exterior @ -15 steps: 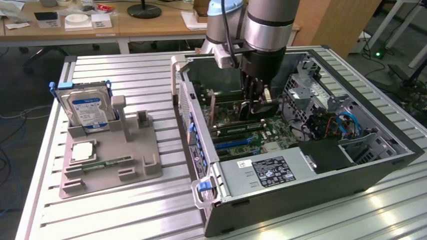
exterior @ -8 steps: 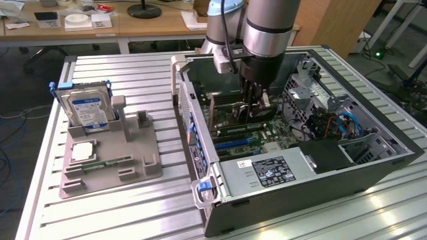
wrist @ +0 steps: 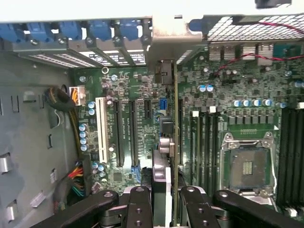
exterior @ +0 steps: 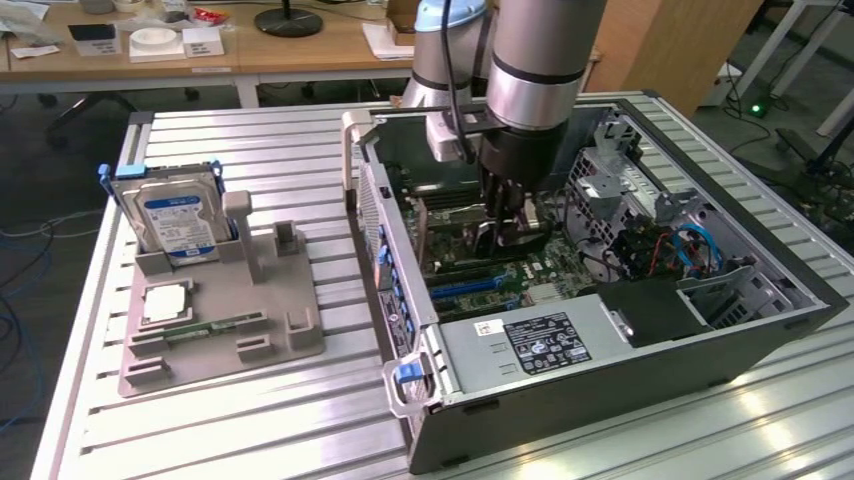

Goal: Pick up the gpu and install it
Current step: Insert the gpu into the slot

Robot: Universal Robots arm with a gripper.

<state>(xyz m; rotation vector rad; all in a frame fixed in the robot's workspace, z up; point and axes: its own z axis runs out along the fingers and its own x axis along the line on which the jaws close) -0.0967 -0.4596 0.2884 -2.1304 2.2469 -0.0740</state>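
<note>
The tool (wrist: 165,197) reaches down into the open computer case (exterior: 641,350), its black fingers (wrist: 140,209) pinching the gpu (wrist: 162,171) from both sides. The gpu stands on edge, a thin dark card with a silvery-grey metal end, over the green motherboard (wrist: 142,95). It runs parallel to the long black expansion slots (wrist: 116,133) and lies between them and the memory slots (wrist: 204,142); whether it touches the board cannot be told. Close around it are a white slot (wrist: 100,128), a bundle of coloured cables (wrist: 78,180) by the grey case wall, the square metal-framed processor socket (wrist: 247,166), and a row of blue plastic latches (wrist: 99,29) at the rear openings. In the exterior view a boxy labelled power supply (exterior: 534,340) sits near the front of the case and blue cables (exterior: 694,250) loop to the view's right. Well apart, on the ribbed metal counter (exterior: 240,150), a grey moulded holder (exterior: 254,330) carries an upright silver hard drive (exterior: 174,222) and a narrow green memory stick (exterior: 214,327).
</note>
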